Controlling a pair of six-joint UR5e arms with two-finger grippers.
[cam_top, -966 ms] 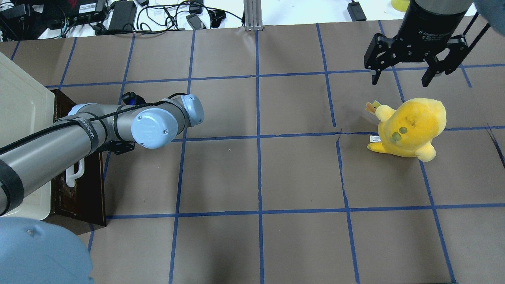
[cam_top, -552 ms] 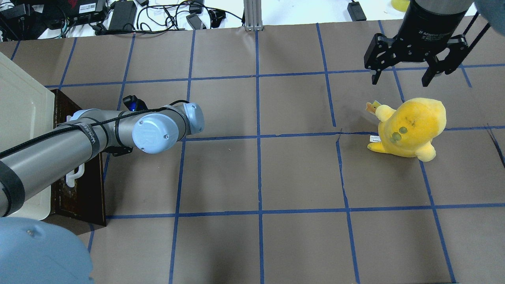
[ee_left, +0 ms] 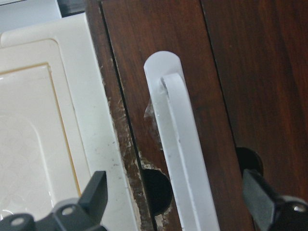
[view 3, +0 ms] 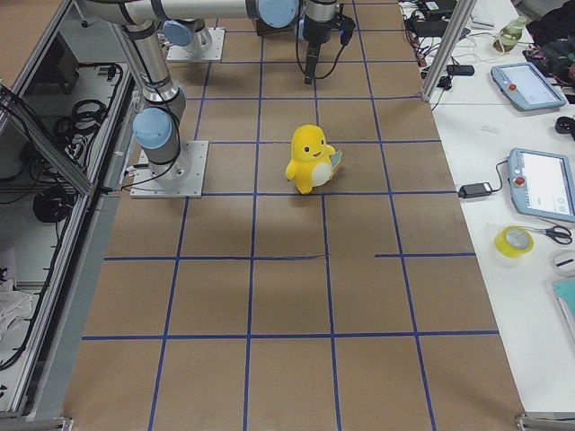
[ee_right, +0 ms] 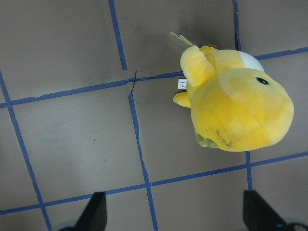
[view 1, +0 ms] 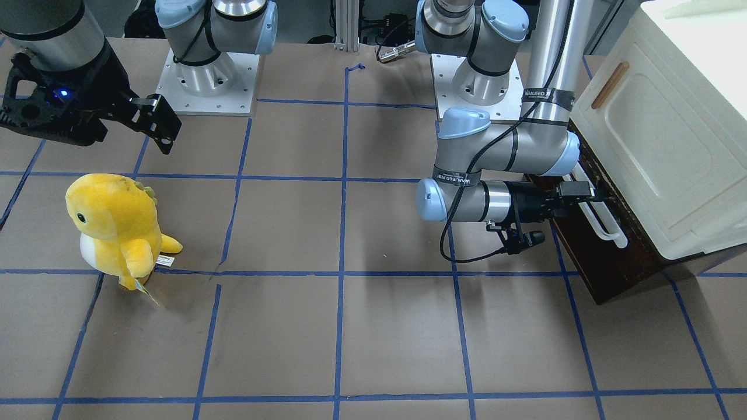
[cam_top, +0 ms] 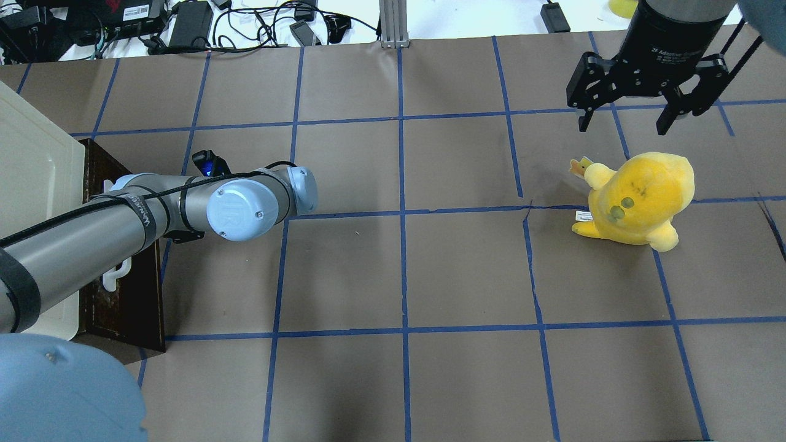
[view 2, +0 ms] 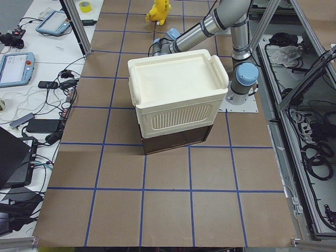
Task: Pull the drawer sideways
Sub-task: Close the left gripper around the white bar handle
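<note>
The drawer's dark brown front [view 1: 610,262] sits under the cream-white cabinet [view 1: 659,134], close against it. Its long white bar handle [view 1: 604,221] runs along the front. My left gripper [view 1: 594,192] is at the handle's far end. In the left wrist view the left gripper [ee_left: 175,199] is open, and the handle [ee_left: 180,139] lies between its two fingers [ee_left: 96,190] with gaps on both sides. In the overhead view the arm hides this gripper; the drawer front [cam_top: 126,301] and handle [cam_top: 115,274] show. My right gripper [cam_top: 626,120] hangs open and empty above the table.
A yellow plush toy [cam_top: 638,196] stands on the brown paper with blue tape lines, just under the right gripper; it also shows in the front view [view 1: 117,227] and the right wrist view [ee_right: 236,106]. Cables and power bricks [cam_top: 190,24] lie past the table's far edge.
My left wrist has shifted slightly along the drawer front. The drawer, the plush toy and the right arm have not moved.
</note>
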